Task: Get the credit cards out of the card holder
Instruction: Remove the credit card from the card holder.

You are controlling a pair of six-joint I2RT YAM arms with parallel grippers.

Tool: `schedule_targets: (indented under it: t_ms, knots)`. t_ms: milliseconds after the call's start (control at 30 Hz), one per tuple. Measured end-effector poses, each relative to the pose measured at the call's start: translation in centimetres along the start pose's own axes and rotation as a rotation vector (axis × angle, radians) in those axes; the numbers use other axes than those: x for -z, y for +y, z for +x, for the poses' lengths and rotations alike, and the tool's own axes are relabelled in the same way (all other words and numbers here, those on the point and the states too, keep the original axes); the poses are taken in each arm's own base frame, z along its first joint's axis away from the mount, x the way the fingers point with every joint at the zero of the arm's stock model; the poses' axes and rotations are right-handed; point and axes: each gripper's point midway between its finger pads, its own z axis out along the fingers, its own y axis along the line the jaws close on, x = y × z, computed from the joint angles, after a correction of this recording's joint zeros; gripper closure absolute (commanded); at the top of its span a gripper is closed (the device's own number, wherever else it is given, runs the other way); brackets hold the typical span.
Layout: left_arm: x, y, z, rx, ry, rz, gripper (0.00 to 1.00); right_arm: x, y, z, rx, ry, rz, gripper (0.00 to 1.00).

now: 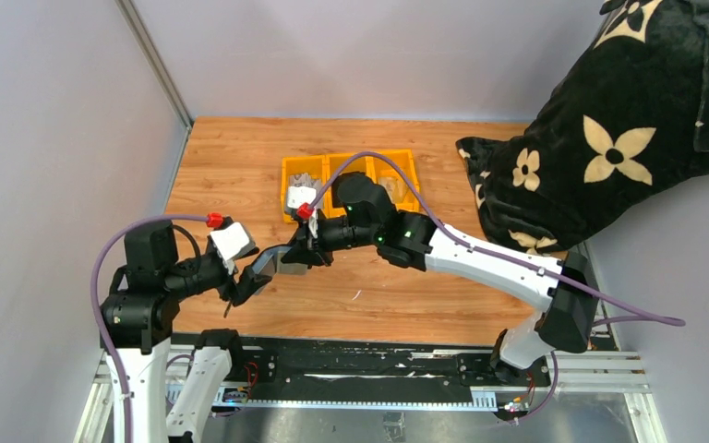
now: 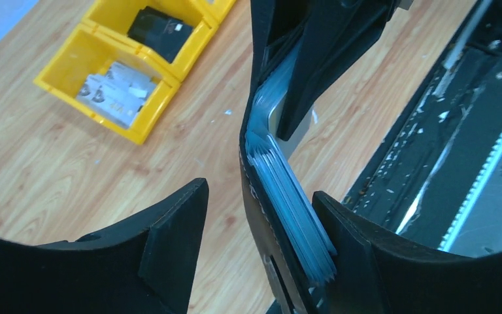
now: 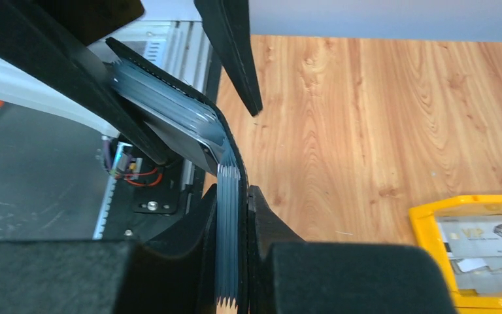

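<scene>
At left, left hand with fingers apart, straddling one half of the card holder. In its wrist view, black wall and credit cards leaning on one finger, with a clear gap to the other. Holder lifted off the desk, bent open between the two hands, a thick stack of silvery-grey card edges packed inside. Just right of that, right hand clamped together on the holder's other half, card edges fanned between its pads in its own wrist view. Beyond the right hand, yellow tray of three compartments. Printed silvery cards in the end compartment closest to that hand's tip, a dark flat item in the next. Seen only from the left wrist: that dark item, its compartment covered from above by the right arm. Seen only from above: tray well apart from the left hand
</scene>
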Motion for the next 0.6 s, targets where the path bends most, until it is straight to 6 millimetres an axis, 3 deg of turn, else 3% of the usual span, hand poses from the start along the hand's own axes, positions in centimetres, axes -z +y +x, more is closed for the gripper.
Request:
schedule_targets:
  t_ms: [300, 600]
  knots:
    - [-1.0, -0.7, -0.8, 0.099, -0.061, 0.065, 0.35, 2.3, 1.8, -2.4, -0.117, -0.074, -0.034, 1.00]
    - [-0.5, -1.7, -1.7, 0.083, -0.112, 0.079, 0.59, 4.3, 1.6, -4.7, -0.199, -0.188, -0.052, 1.00]
